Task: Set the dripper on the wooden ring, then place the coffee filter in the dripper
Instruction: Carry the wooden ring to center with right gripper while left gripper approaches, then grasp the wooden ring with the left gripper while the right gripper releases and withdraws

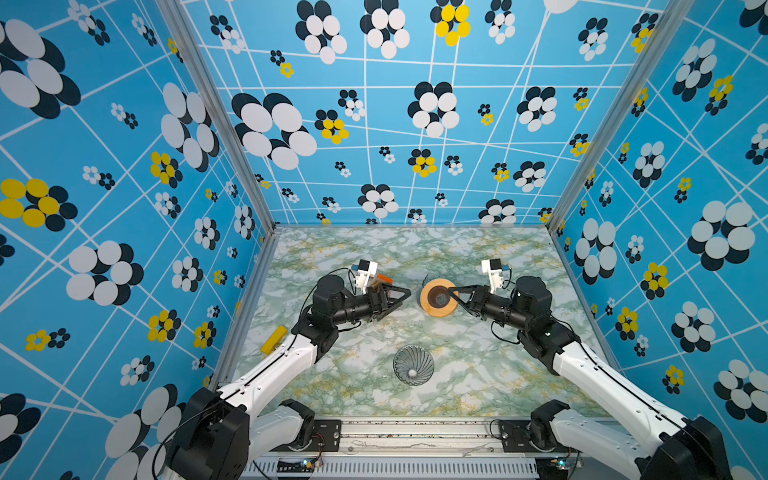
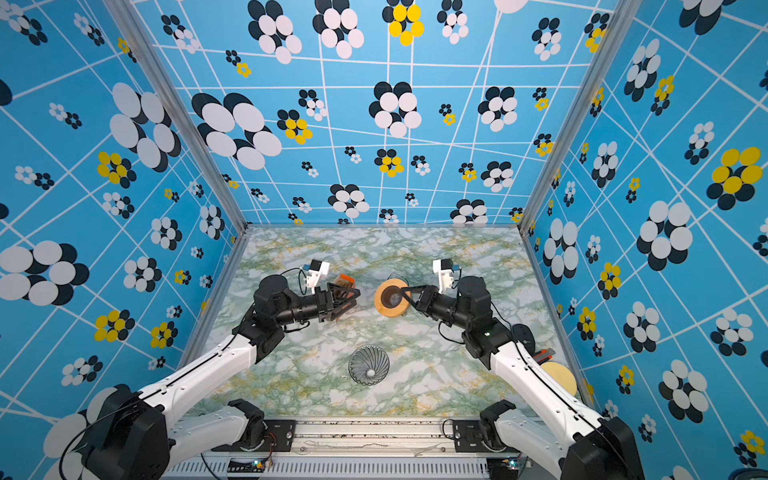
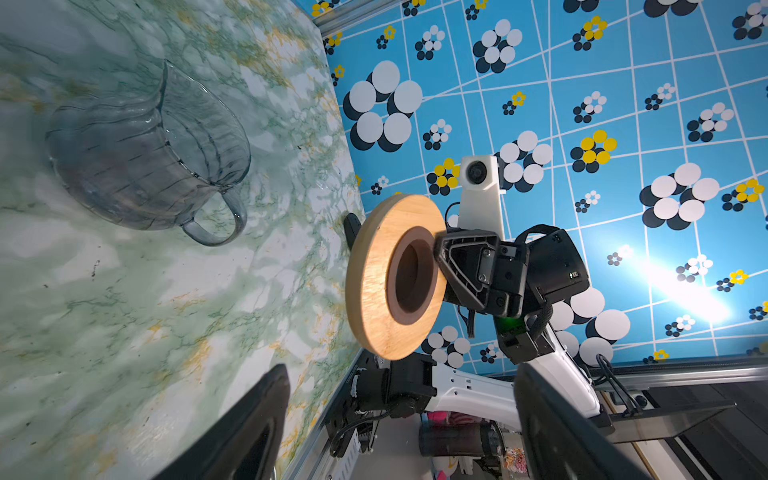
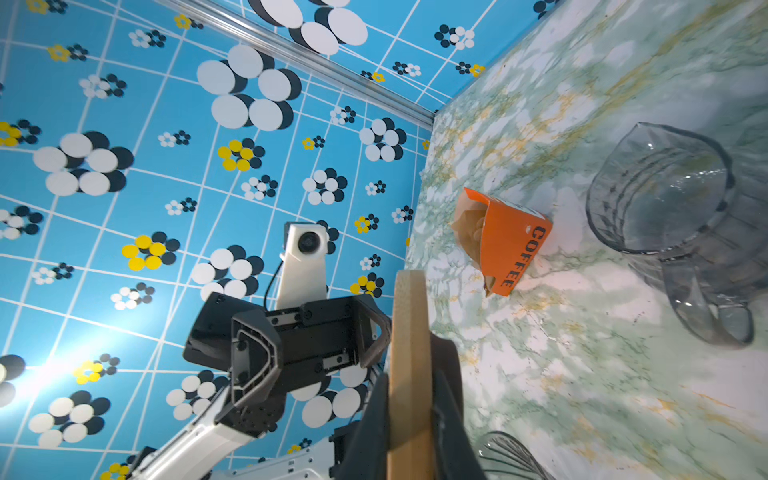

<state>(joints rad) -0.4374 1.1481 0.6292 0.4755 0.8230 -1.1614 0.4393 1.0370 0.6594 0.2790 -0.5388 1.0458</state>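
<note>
Got the right gripper (image 1: 451, 293) clenched tight on the rim of the wooden ring (image 1: 430, 310). Seeing the left gripper (image 1: 401, 297) spread wide with nothing in it, hanging near the orange-tagged packet (image 4: 505, 245). Spotted the dripper (image 1: 413, 365) sitting on the worktop (image 1: 478, 374) up front, well apart from both.

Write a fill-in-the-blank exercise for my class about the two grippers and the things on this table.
1. The right gripper is shut on a wooden ___.
2. The left gripper has its jaws ___ near the orange packet.
3. The orange packet is printed with the word ___.
4. The glass dripper has ___ filter in it.

Missing words: ring; open; COFFEE; no
</note>
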